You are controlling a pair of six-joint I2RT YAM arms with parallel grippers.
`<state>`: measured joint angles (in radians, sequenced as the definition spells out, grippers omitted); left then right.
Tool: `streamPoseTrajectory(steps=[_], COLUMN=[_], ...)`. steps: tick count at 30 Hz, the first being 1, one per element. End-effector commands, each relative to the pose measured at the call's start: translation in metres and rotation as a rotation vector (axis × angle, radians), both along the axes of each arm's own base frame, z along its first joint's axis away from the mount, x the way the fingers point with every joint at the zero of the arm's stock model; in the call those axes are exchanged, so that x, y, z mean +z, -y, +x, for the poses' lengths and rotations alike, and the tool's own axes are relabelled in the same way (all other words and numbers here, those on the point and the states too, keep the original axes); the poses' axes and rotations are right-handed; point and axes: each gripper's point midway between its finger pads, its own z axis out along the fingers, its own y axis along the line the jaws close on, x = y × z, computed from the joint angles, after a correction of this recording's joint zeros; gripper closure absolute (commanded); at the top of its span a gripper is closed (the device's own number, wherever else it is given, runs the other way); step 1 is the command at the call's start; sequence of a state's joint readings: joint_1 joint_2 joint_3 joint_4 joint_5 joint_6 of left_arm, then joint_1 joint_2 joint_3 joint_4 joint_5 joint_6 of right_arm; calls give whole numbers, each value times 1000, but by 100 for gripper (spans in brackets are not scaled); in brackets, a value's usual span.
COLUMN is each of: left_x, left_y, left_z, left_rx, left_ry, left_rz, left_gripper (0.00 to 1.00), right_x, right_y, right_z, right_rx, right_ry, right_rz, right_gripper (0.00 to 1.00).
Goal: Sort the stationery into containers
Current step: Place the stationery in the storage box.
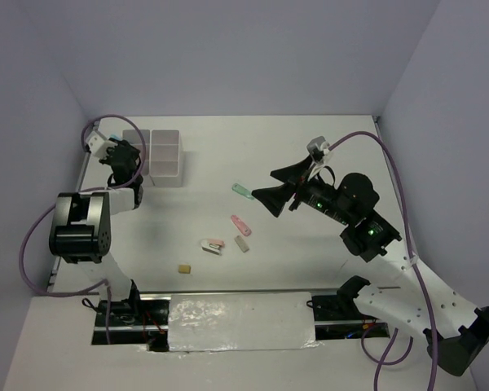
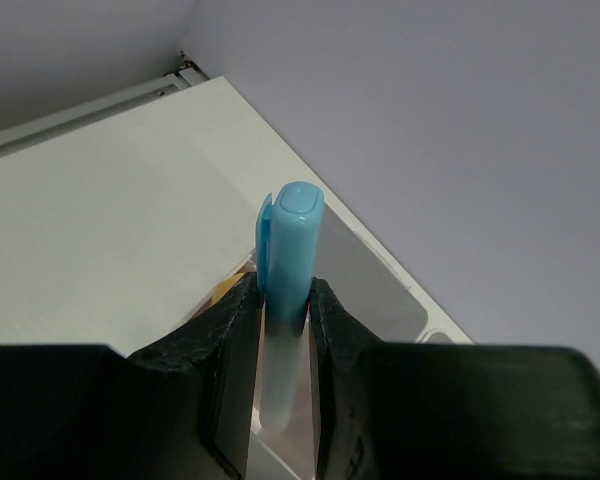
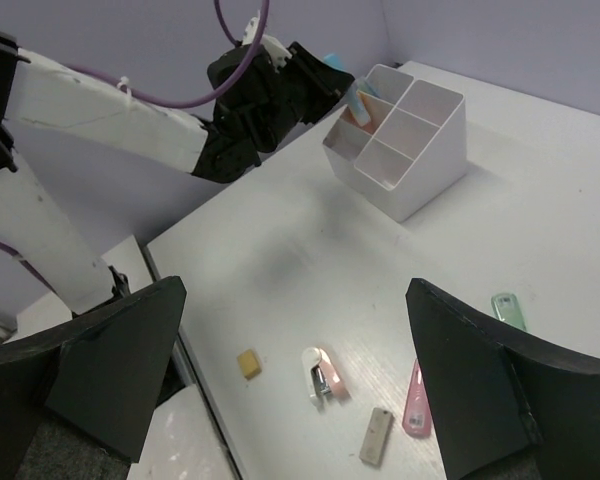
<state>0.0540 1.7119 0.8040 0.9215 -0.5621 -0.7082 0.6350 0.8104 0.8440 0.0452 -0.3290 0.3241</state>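
The left gripper [image 2: 280, 300] pinched the blue highlighter [image 2: 290, 250] between its fingers, cap end sticking out past the tips. It hung at the white box [image 3: 420, 190], over a compartment at the box's end. The side wall stood close on its outer side and the table's back edge lay just beyond. Its arm was folded, with the forearm reaching forward.

The right gripper [image 1: 265, 184] was spread wide and empty, raised over open tabletop well apart from the box. The green highlighter [image 1: 241, 191] lay just ahead of its tips; the pink highlighter [image 1: 241, 224], stapler-like piece [image 1: 213, 245] and tan block [image 1: 184, 267] lay farther off. Its arm stretched diagonally inward.
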Motion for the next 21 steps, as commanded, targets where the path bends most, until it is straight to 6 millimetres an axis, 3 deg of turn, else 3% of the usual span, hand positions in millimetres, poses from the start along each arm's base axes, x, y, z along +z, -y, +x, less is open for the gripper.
streamPoseTrajectory(steps=[1,9,10,13,17,19,21], left_x=[39,15,16,11,14,27,39], left_y=[1,3,3,2,7,9,8], left_z=[13,19,17,10,9,6,3], left_rx=[-11,-30,-25,-14,-40,-50,-49], left_ry=[178,133,143,146,136,164,170], left_rz=[-25,-49,-59,-80,-82,-84,-71], left_gripper=[100,92,88,64,45,32,27], right_x=[13,12,13,14,15,12,12], right_y=[-1,0,1,1,1,1,0], right_z=[-1,-2,-3,-4,-5,-4,-4], right_rx=[12,10,10,11,19,17,17], right_ry=[57,64,67,72,79,72,70], right_rz=[22,11,13,15,13,9,7], right_gripper=[0,0,0,0,0,0,0])
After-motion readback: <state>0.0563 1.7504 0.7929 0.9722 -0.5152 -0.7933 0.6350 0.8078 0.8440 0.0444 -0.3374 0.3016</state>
